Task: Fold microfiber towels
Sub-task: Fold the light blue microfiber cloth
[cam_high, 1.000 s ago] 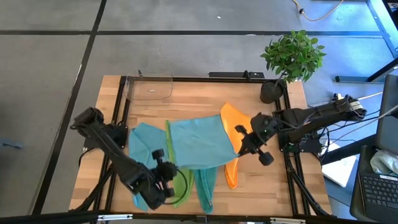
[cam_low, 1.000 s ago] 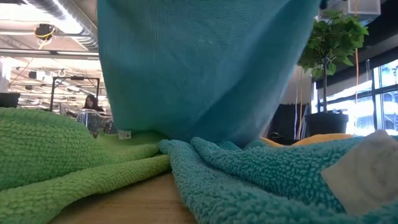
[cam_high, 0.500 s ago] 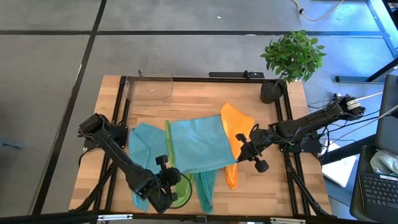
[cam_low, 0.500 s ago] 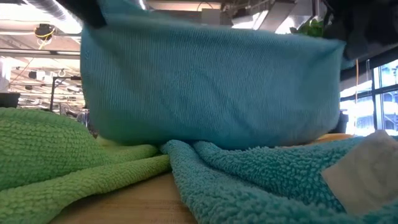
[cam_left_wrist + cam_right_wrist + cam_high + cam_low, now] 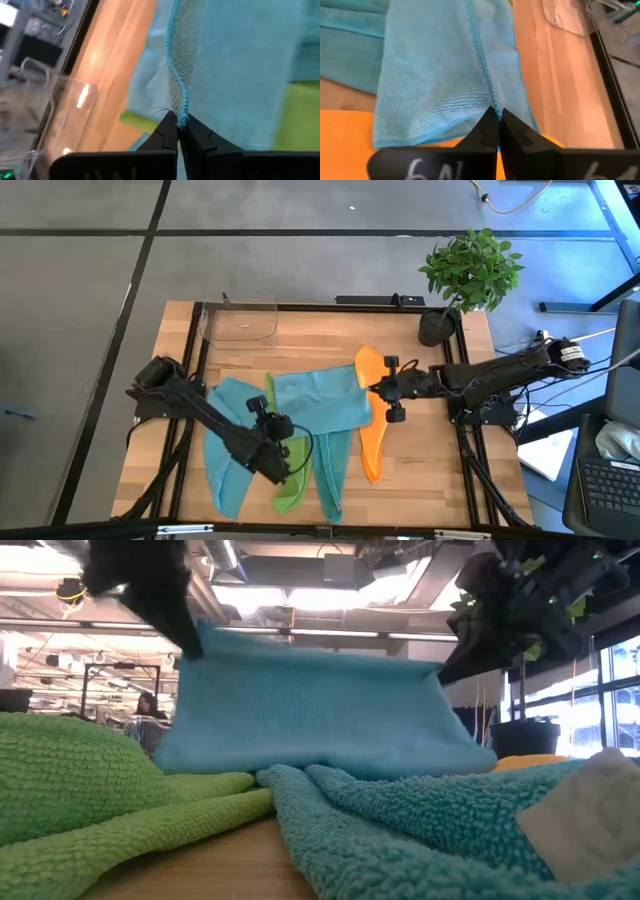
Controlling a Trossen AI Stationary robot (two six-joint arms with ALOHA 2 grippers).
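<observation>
While the left claw (image 5: pixel 268 423) and right claw (image 5: pixel 385 387) each stay pinched on an edge of the light blue towel (image 5: pixel 318 404), stretched above the bench (image 5: pixel 320 340), I'd lay it forward evenly, matching corners.

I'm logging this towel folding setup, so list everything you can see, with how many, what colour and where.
Held light blue towel: one, light blue, stretched between both grippers above the table's middle.
Second light blue towel: one, light blue, lying on the left part of the table.
Teal towel: one, teal, near front edge, centre.
Lime green towel: one, lime green, front, partly under the others.
Orange towel: one, orange, right of centre.
Clear container: one, transparent, back left corner.
Potted plant: one, green in dark pot, back right corner.
Table: one, light wood, dark frame.
Left gripper: shut on the held towel's left corner.
Right gripper: shut on its right corner.
</observation>
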